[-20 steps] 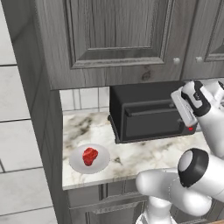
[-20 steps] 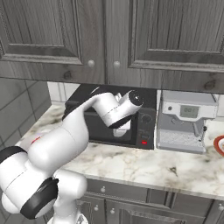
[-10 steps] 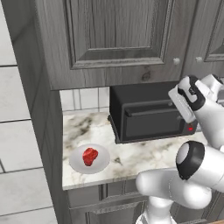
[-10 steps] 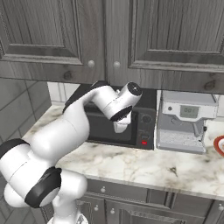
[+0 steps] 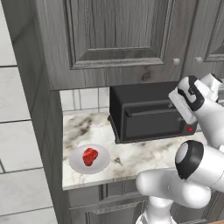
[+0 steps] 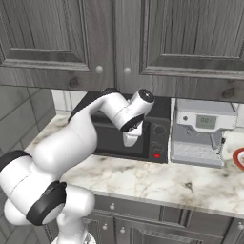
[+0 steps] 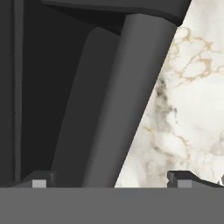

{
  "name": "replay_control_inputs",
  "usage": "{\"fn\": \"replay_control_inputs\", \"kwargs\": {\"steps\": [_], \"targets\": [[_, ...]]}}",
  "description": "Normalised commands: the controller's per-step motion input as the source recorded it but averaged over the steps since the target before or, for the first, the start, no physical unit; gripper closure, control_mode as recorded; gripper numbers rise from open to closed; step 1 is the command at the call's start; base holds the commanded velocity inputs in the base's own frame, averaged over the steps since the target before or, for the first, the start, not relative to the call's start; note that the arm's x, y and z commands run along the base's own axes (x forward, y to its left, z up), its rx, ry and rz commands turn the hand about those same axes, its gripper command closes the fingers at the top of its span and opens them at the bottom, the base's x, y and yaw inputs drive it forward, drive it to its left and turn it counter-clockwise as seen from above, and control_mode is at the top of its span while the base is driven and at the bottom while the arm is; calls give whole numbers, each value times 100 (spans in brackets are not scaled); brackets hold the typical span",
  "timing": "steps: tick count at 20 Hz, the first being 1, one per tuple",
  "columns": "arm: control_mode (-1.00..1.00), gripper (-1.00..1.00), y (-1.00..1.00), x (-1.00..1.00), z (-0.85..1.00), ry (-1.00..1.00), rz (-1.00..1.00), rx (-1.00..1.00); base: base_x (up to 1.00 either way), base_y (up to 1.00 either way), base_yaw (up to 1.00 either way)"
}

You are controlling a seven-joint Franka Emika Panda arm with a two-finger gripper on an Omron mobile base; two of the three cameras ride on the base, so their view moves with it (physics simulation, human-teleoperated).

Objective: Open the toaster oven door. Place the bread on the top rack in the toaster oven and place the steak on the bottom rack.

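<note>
A black toaster oven (image 5: 151,111) sits at the centre right of the left base view, on a marbled bench (image 5: 127,155) under grey cabinets. Its door (image 5: 153,123) is shut, with the handle (image 7: 118,100) running along the door's top edge. In the hand view, that handle crosses the middle as a slanted grey bar, with the marble showing to its right. The tool (image 7: 111,177) is spread wide and holds nothing, its two tips low in the hand view on either side of the bar. A red steak (image 5: 90,155) lies on a white plate (image 5: 78,164) at the lower left of the left base view, well apart from the oven. To the right in the right base view stands a silver coffee machine (image 6: 202,133). The step in hand appears to be opening the door. To do it well, the tool should centre the bar between its tips, close squarely, then pull outward and down along the hinge arc.
</note>
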Motion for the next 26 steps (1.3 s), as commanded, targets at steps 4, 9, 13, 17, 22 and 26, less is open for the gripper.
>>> {"fn": "replay_control_inputs", "kwargs": {"steps": [4,9,13,17,22,26], "targets": [[-100,-100,19,-19,-94,6,-2,0,0,0,0],[-100,-100,19,-4,-94,4,-8,4,0,0,0],[-100,-100,27,0,-94,7,-21,3,0,0,0],[-100,-100,32,0,-94,8,-30,0,0,0,0],[-100,-100,30,-5,-94,3,-27,0,0,0,0],[-100,-100,27,-15,-94,0,-18,0,0,0,0]]}}
